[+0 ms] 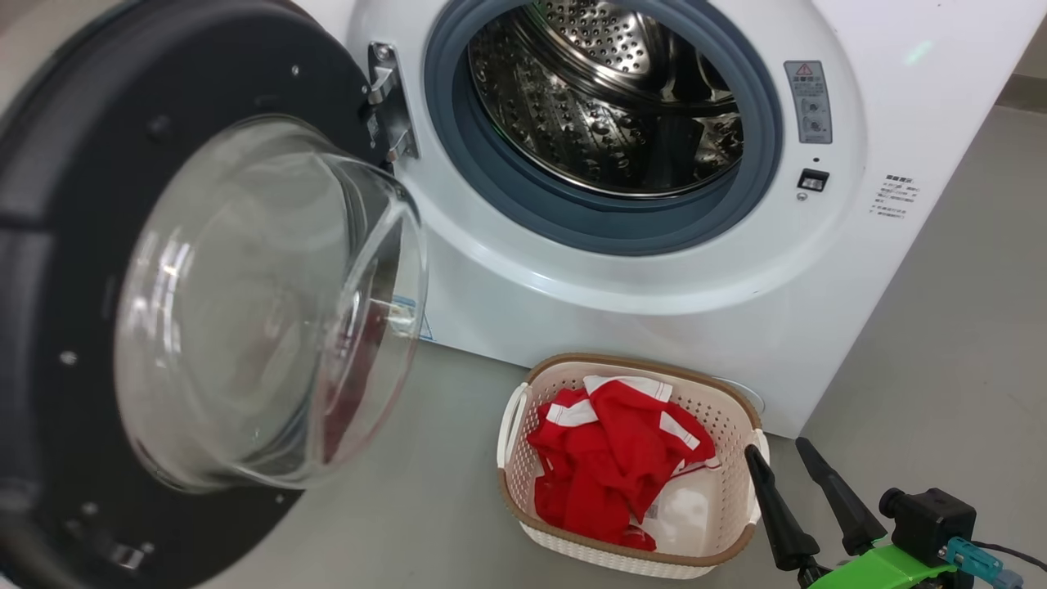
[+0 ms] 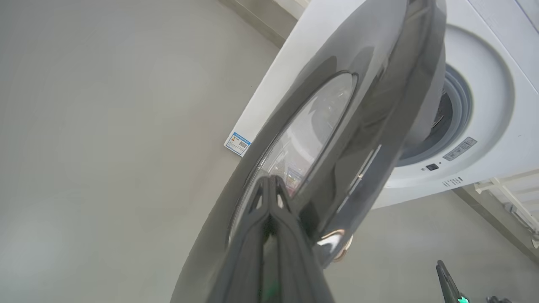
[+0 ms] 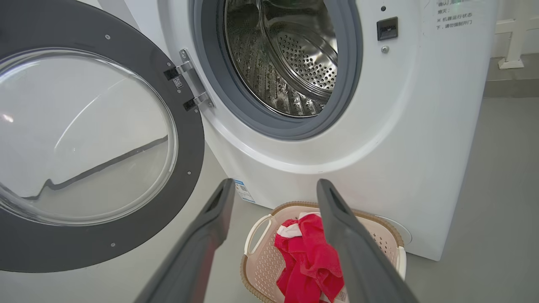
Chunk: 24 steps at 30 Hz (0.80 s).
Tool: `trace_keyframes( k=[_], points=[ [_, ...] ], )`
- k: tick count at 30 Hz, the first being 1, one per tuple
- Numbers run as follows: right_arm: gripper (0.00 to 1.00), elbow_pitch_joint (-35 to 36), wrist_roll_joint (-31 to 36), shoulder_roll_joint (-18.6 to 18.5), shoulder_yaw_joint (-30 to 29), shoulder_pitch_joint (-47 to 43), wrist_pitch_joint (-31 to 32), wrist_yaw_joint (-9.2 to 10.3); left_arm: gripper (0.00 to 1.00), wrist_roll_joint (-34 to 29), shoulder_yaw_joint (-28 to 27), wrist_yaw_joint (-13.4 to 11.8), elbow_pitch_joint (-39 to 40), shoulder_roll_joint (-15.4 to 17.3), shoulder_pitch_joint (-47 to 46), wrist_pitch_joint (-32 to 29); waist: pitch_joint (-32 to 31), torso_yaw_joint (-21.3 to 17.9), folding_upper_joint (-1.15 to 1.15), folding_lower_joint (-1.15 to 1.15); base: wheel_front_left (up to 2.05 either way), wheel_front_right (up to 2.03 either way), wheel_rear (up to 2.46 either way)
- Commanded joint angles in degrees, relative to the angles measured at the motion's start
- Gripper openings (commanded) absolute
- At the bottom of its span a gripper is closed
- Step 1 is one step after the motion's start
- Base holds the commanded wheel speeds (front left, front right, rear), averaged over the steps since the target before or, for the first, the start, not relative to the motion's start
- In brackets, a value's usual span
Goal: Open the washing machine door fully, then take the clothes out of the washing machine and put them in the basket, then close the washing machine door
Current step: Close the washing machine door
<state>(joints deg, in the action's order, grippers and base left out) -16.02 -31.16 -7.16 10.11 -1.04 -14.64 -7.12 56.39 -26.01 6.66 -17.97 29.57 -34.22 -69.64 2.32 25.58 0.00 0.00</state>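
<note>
Right gripper (image 1: pixel 777 447): two long fingers (image 1: pixel 781 511), matt black, round section, tapering to blunt tips.
Finger bases set in bright green bracket (image 1: pixel 887 566).
Black boxy module (image 1: pixel 941 519) next to bracket, with short cylindrical stub on one side.
Teal connector (image 1: pixel 973 560) below module; thin black cable (image 1: pixel 1014 555) runs from it.
Right wrist view: same fingers dark grey, broad and flat-faced.
Left gripper (image 2: pixel 269 180): dark grey fingers (image 2: pixel 248 244), elongated cut-outs near tips.

Glossy washing machine door (image 2: pixel 379 109), left gripper (image 2: pixel 270 182) fingers together near it, washing machine (image 2: pixel 488 97) behind
</note>
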Motion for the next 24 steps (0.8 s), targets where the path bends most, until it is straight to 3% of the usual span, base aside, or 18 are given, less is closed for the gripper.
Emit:
trace_keyframes(
  k=[1,11,24],
  points=[
    [1.0,1.43,0.44,-0.47,1.13,0.47,-0.36,-0.36,0.0,1.61,0.21,0.75,3.13,1.6,1.07,-1.79,-0.28,-0.2,0.0,0.0,0.0,0.0,0.0],
    [1.0,1.66,0.64,-0.45,0.54,0.48,-0.36,-0.36,0.0,11.41,4.56,0.81,13.59,1.41,5.01,-3.39,-0.42,-1.8,0.0,0.0,0.0,0.0,0.0],
    [1.0,1.57,0.58,-0.59,0.24,0.46,-0.36,-0.36,0.0,18.55,15.96,0.82,23.03,0.67,5.75,3.77,-0.27,-4.01,0.0,0.0,0.0,0.0,0.0]
  ],
)
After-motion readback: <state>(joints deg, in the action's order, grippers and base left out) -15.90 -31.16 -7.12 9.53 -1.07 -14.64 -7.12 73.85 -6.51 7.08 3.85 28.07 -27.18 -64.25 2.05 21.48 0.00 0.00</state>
